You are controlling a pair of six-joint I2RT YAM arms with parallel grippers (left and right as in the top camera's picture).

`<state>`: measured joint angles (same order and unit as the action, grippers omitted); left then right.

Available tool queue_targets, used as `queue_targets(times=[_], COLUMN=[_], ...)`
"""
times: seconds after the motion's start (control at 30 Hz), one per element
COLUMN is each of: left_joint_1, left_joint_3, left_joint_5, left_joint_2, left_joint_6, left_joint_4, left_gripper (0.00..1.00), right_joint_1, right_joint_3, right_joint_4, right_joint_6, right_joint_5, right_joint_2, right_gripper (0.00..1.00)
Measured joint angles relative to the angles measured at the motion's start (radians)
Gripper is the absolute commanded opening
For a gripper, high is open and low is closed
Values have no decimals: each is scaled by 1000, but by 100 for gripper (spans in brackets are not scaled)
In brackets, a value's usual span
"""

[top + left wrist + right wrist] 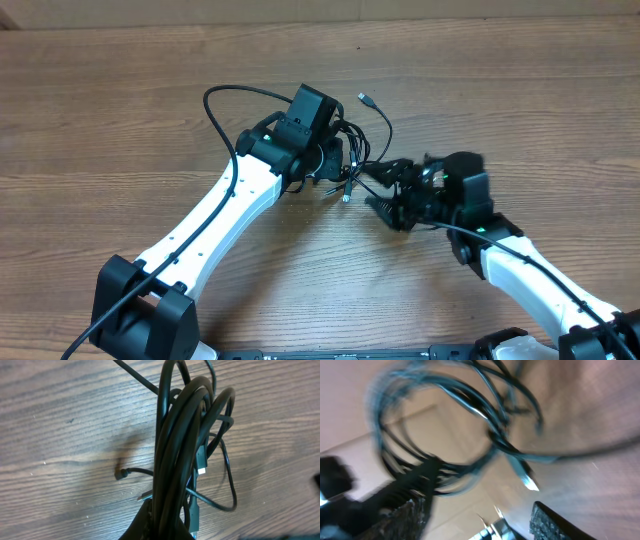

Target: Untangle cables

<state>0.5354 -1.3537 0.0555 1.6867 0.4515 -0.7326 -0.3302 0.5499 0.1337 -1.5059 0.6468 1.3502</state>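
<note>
Near the middle of the table (120, 90), held the cables (175, 460) bundled in the tightly closed left gripper (340, 163), long axis running straight out from its jaws, 1 silvery plug (366, 99) aimed at the far edge, right gripper (385, 190) spread wide alongside, gripping nothing.

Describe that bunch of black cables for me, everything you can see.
The cables are thin, glossy black cords, rubbery-looking, looped into one tangled bundle over the middle of the wooden table. Small plug ends stick out, some silvery-tipped. The left fingers are shut on the bundle; the right fingers stand open right beside it.
</note>
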Motion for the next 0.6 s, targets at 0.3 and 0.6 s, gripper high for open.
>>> queue_targets(times=[0.3,0.6], left_joint_1=[1,2], left_joint_3=[0,0], left_joint_5=[42,50], left_joint_2=[13,16], left_joint_6=[52,56], left_joint_4=[-15,-38], left_gripper=[4,4], right_joint_1=[-109,-108], right_joint_3=[0,0], right_joint_4=[-76,-77], right_joint_6=[-139,-226], right_joint_5=[-278,-435], right_joint_2=[0,0], right_gripper=[65,63])
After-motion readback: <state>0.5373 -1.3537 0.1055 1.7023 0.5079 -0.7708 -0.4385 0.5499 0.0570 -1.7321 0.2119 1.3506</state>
